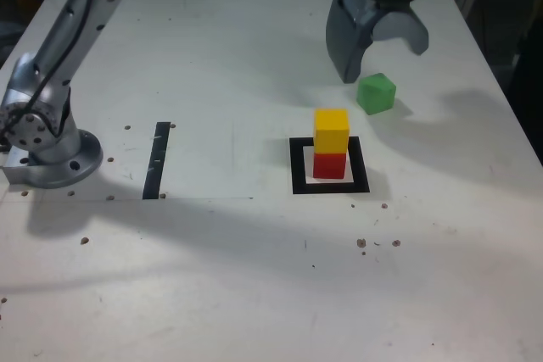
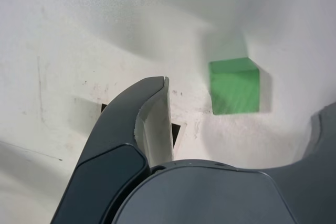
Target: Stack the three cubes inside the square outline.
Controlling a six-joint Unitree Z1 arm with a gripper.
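**Two stacked, green cube on the table**

My jaws (image 1: 383,58) hang spread wide above the table (image 1: 212,57), empty, gripping nothing. The green cube (image 1: 376,93) sits on the table just below and between them — in my wrist view it (image 2: 234,86) lies in the gap between my two fingers, untouched by either. The yellow cube (image 1: 331,130) rests squarely on the red cube (image 1: 329,164), and that pair stands inside the square outline (image 1: 297,167), near the green one. A thin black strip (image 1: 157,159) lies well apart, toward the exterior view's left, near my base (image 1: 51,154)
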